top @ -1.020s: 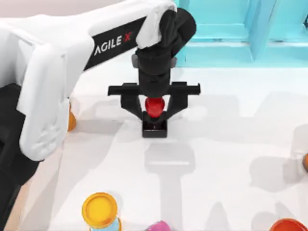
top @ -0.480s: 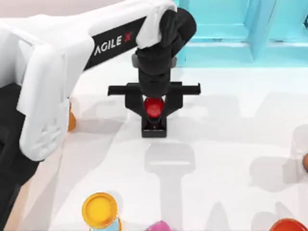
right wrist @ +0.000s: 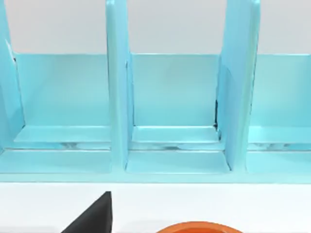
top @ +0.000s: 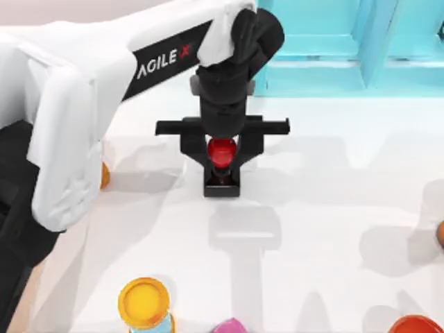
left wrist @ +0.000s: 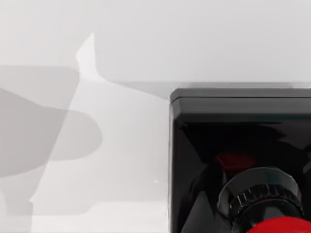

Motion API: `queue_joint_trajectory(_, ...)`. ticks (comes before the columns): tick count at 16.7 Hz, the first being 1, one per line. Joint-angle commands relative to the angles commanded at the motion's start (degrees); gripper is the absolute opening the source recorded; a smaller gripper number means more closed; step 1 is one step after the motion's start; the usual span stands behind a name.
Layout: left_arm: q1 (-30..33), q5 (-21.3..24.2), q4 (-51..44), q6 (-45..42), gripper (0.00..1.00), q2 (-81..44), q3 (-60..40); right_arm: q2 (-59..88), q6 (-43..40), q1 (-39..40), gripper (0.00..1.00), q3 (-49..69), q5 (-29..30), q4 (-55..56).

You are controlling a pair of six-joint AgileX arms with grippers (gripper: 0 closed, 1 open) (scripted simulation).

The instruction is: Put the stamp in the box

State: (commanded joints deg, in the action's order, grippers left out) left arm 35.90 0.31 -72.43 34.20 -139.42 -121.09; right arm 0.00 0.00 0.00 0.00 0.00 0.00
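a white table (top: 333,208) takes up nearly the whole top view, its surface crossed by soft grey shadows that fall toward six o'clock. at twelve to two o'clock a light blue cabinet (top: 347,48) stands along the far edge, split by upright dividers into open compartments. the right wrist view looks straight into that cabinet (right wrist: 175,97), with three bays side by side and a pale wall above them. light is even and bright, with no hard glare anywhere.
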Motion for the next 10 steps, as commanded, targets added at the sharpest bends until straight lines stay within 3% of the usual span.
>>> queue_joint_trajectory(10,0.2,0.1,-24.2,0.0,0.00,-4.9,-29.9,0.0,0.0,0.0,1.00,0.0,0.0,0.0)
